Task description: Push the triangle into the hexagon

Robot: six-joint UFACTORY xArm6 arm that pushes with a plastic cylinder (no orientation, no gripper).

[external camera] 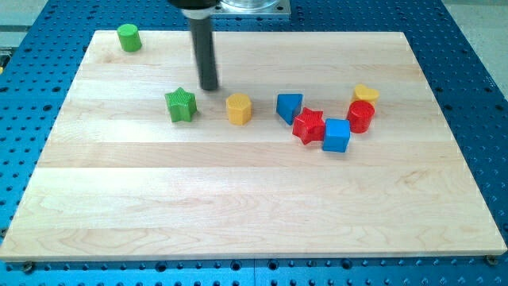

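The blue triangle (289, 106) lies right of the board's middle. The yellow hexagon (238, 109) sits a short gap to its left. My tip (209, 88) is down at the board, just above and between the green star (181, 105) and the yellow hexagon, touching neither. The dark rod rises from it to the view's top.
A red star (308, 125) touches the triangle's lower right, with a blue cube (336, 136) beside it. A red cylinder (360, 117) and a yellow heart (366, 94) sit further right. A green cylinder (128, 37) stands at the board's top left corner.
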